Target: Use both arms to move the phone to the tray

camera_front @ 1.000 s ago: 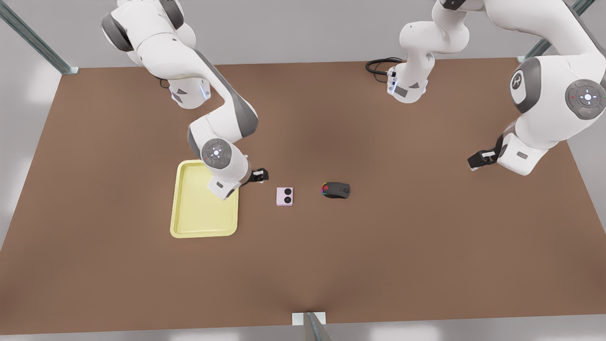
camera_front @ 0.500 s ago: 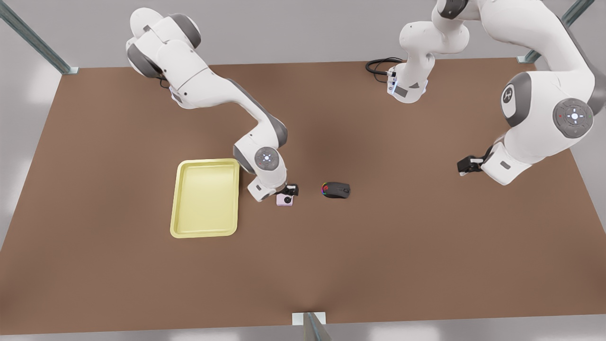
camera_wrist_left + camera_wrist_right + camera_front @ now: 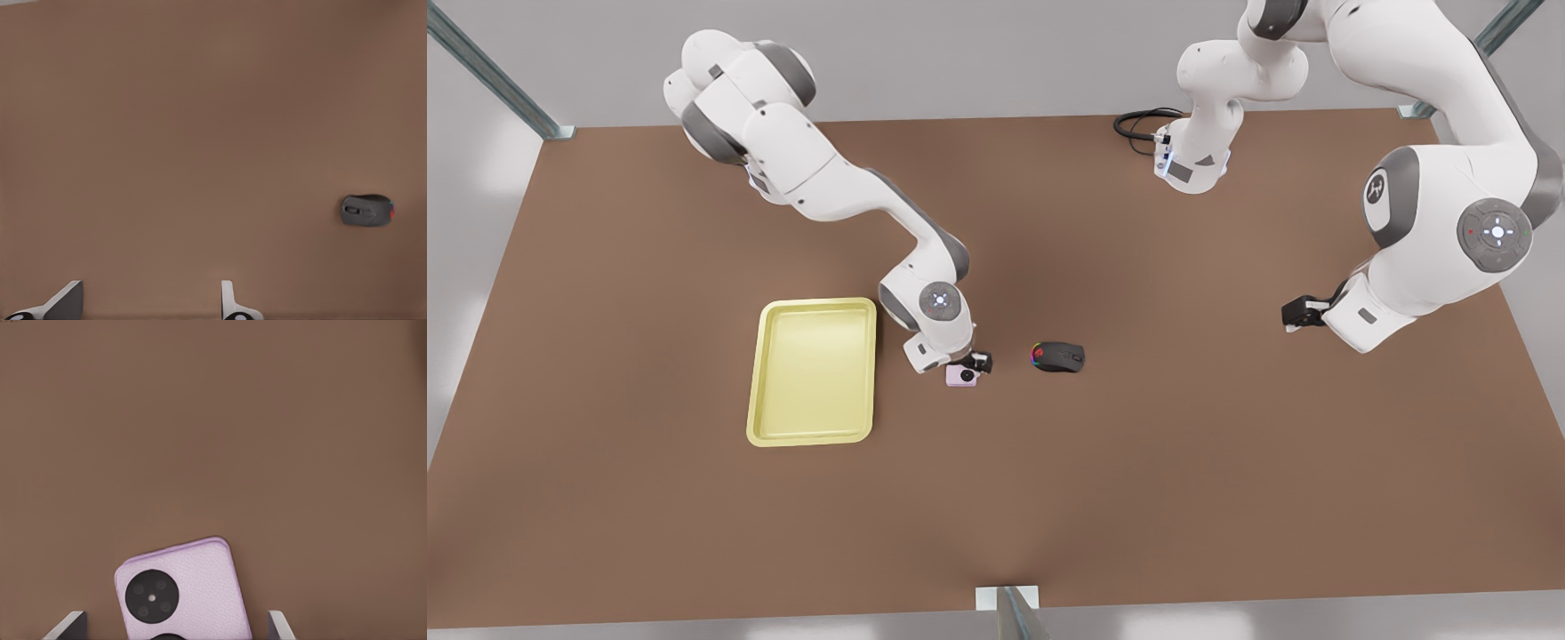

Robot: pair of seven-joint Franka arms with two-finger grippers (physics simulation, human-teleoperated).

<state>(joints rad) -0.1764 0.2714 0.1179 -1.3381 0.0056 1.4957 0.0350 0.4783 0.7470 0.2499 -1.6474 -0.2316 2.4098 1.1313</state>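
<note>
Over phone [image 3: 961,377], right tool [image 3: 976,363] spread; left tool [image 3: 1296,313] waits

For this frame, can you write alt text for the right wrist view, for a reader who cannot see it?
A pale-pink phone lies flat on the brown table, black round camera lens facing up, between the right gripper's two open fingertips, which stand apart on either side of it without touching it.

A black computer mouse [image 3: 1059,356] with rainbow lights lay on the brown worktop [image 3: 996,498]. A black cable [image 3: 1138,122] coiled at its far edge.
</note>
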